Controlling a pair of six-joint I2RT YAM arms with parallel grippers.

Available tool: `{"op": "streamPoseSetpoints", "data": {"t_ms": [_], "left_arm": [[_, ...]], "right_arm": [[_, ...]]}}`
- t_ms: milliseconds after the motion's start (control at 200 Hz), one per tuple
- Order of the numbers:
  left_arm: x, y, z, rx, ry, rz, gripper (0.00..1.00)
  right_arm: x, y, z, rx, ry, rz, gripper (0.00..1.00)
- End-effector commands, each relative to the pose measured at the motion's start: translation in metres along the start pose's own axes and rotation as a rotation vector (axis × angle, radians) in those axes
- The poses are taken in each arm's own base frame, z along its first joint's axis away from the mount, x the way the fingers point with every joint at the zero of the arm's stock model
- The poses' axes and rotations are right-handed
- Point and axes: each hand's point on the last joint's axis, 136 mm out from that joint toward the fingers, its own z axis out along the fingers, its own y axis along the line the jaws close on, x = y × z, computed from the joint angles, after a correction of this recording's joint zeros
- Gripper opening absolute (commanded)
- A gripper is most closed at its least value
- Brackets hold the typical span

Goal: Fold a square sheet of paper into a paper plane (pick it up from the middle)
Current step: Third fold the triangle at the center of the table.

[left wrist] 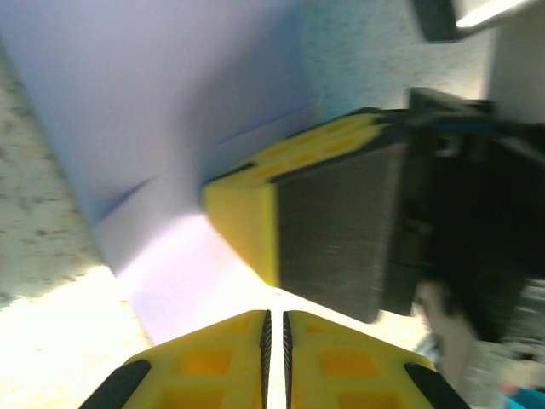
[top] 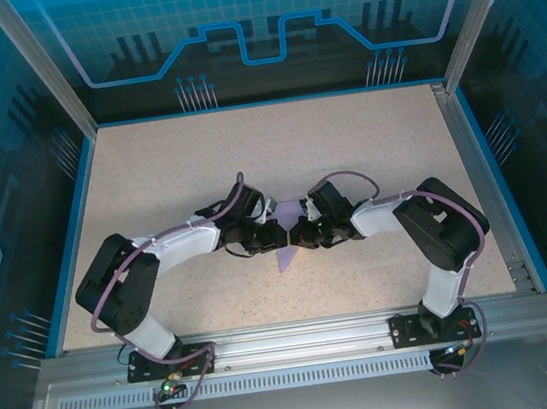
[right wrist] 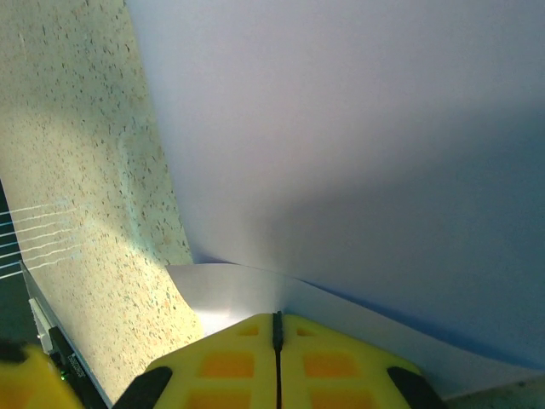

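At the near edge of the table [top: 365, 132], the left arm [top: 123, 290] and the right arm [top: 443, 228] are standing bolted to a metal rail [top: 291, 335], each one bending inward so that the two wrists are meeting nose to nose near the middle of the tabletop.

The left gripper [top: 276, 236] is pointing toward its partner. In the left wrist view its yellow fingers [left wrist: 213, 366] are sitting almost together, with just a thin slit showing between the ridged pads. The paper is running down beside the tips, but whether any of it is caught in that slit cannot be told.

The right gripper [top: 301, 233] is facing it, just beside it. In the right wrist view its fingers [right wrist: 341, 362] are pressing flat against each other, and the curled near edge of the square sheet of paper [right wrist: 358, 128] is running right into their tips, so the jaws are pinching the sheet there. In the left wrist view, one yellow finger and dark pad of this gripper are lying across the lavender paper.

The sheet is sitting between and under the two grippers at the table's centre, bending upward with a crease across it, one pale corner poking out toward the rail and another toward the back.

Beyond the grippers the speckled tabletop is stretching away to the blue back wall [top: 259, 15].
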Motion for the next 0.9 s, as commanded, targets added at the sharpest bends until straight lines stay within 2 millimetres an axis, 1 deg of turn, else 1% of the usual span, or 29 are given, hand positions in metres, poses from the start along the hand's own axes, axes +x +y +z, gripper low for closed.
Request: {"op": "streamPoseSetpoints", "data": {"t_ms": [0,50,135,335,495,540,745,895], "left_arm": [[0.014,-0.020,0.003,0.099,0.062,-0.062,0.16],[0.017,-0.025,0.006,0.127,0.073,-0.075,0.15],[0.022,-0.024,0.014,0.135,0.099,-0.105,0.15],[0.032,-0.006,0.026,0.092,0.124,-0.143,0.13],[0.036,0.005,0.030,0.057,0.130,-0.145,0.11],[0.036,0.008,0.031,0.040,0.131,-0.149,0.10],[0.034,0.012,0.036,0.024,0.125,-0.147,0.09],[0.036,0.028,0.040,-0.041,0.122,-0.151,0.09]], "right_arm": [[0.000,-0.019,0.001,0.064,-0.004,0.034,0.06],[0.000,-0.019,0.001,0.065,-0.003,0.032,0.06],[0.000,-0.020,0.001,0.065,-0.002,0.037,0.06],[0.000,-0.022,0.001,0.065,-0.002,0.040,0.06],[-0.001,-0.021,0.002,0.062,-0.001,0.046,0.07],[-0.001,-0.022,0.002,0.064,-0.001,0.045,0.07],[0.000,-0.022,0.001,0.064,0.000,0.047,0.07],[0.001,-0.023,0.002,0.067,0.002,0.048,0.07]]}}
